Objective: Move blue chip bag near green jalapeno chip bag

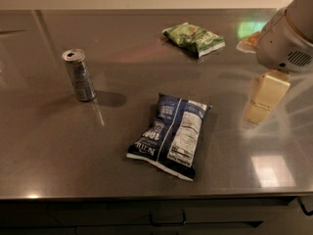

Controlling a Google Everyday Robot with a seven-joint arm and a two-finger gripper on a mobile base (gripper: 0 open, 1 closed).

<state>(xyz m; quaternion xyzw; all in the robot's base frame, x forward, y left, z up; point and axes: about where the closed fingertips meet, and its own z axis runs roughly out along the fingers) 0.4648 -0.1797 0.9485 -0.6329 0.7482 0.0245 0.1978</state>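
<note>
1. Across the whole view spreads a grey steel counter [49, 155].
2. At its right edge the cream-coloured gripper [259, 112] hangs low over the surface under the pale arm [288, 38]. I cannot tell whether it is spread or pressed together.
3. Near the front edge, at centre, the blue chip bag [171, 133] lies flat with its label up, apart from the gripper.
4. Toward the back edge, right of centre, lies the green jalapeno chip bag [193, 38], well apart from the blue one.
5. Toward the left edge a silver can [79, 75] stands upright.

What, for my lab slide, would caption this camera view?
Blue chip bag flat on the counter, green jalapeno chip bag farther back, drink can upright at left, gripper at the right.
</note>
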